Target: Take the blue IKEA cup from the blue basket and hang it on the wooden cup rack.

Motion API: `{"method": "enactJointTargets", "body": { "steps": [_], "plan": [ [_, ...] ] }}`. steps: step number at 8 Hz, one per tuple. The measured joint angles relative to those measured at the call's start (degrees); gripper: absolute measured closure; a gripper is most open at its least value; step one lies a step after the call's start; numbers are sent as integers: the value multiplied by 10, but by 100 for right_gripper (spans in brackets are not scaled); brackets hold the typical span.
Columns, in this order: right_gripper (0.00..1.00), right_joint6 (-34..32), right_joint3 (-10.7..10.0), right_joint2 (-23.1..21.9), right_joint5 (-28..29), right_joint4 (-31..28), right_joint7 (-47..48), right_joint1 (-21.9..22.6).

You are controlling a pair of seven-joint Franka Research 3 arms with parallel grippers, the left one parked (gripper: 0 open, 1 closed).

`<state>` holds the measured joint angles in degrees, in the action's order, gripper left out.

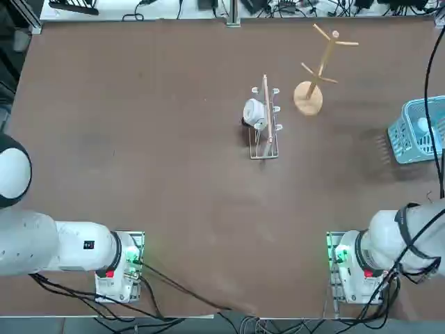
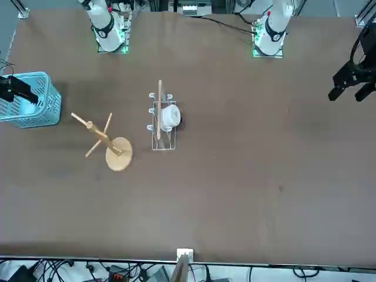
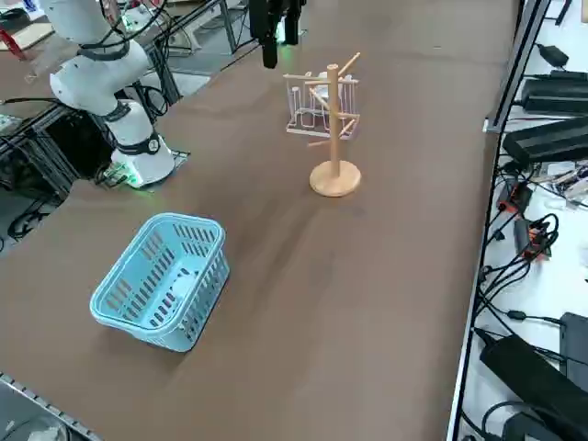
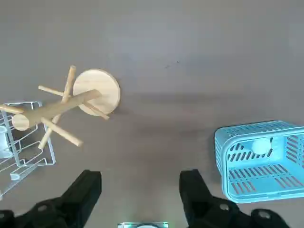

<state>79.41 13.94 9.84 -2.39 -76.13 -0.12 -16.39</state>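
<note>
Now your right gripper (image 4: pixel 141 175) is released: its two fingers (image 4: pixel 90 183) stand wide apart, and nothing is held between them. In the front view it appears over one side of the blue basket (image 4: pixel 266 195), but in the wrist view the basket is not between the fingers, it lies off to one side of them. The small pale cup (image 4: pixel 261 146), which I take for the blue IKEA cup, is inside this basket. Its handle I cannot make out, and I cannot tell if it is upright or tilted.

Further out, the wooden cup rack (image 1: pixel 308 99) stands on the table (image 1: pixel 174 209) with its pegs bare. Near it is the metal wire rack (image 1: pixel 263 156), which bears a white cup (image 1: pixel 254 113); this one you should leave.

So I judge that you are in the approach step, before the grasp. The next move asks you to bring the open gripper across until the pale cup is between the fingers, and then to lower it inside the basket walls. Please look for the handle before you close, because it must remain free for the peg. A finger could catch on the basket rim if you go down too much to the side.
</note>
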Motion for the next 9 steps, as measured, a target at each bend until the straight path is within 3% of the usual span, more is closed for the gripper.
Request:
{"method": "enactJointTargets", "body": {
  "steps": [5, 7, 9],
  "plan": [
    [0, -17, 0, 1, -16, -4, 0, 1],
    [0, -47, -2, 3, -41, -28, -2, -4],
    [0, -21, -6, -6, -46, -89, -28, -49]
  ]
}}
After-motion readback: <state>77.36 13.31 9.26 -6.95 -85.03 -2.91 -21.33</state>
